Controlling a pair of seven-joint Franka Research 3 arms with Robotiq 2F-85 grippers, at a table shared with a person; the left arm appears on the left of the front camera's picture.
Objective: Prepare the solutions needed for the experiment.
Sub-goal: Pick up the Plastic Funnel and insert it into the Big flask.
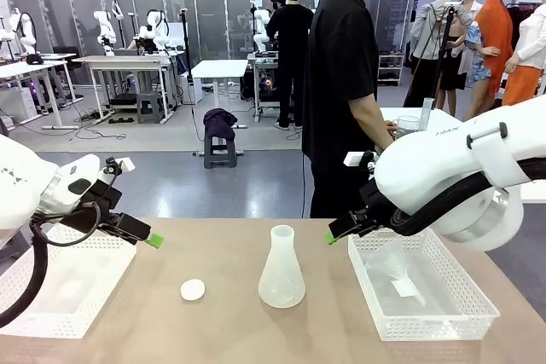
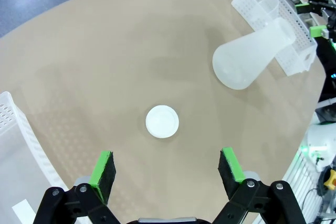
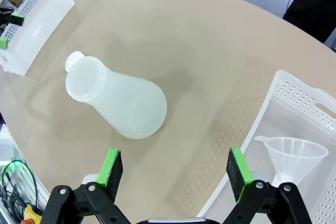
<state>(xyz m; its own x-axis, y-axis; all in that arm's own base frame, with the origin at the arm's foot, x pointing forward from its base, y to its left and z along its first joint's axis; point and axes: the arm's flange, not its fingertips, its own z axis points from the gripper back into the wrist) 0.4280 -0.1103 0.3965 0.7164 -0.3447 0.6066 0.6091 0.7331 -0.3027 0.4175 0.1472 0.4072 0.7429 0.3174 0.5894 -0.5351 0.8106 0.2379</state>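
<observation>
Two green pads on the left gripper (image 2: 167, 161) stand spread wide with nothing between them, above the one small white round disc (image 2: 161, 121). The right gripper (image 3: 175, 163) is just as wide and also empty, above bare table (image 1: 213, 253) beside the flask (image 1: 281, 270). That single frosted plastic conical flask stands upright mid-table, its broad base down and its narrow neck and long axis pointing straight up. Whether liquid lies inside cannot be told. The flat disc lies apart on its left. Two white perforated plastic baskets flank them, the left basket (image 1: 51, 317) and the right basket (image 1: 426, 330), which holds one clear funnel (image 3: 296, 156).
</observation>
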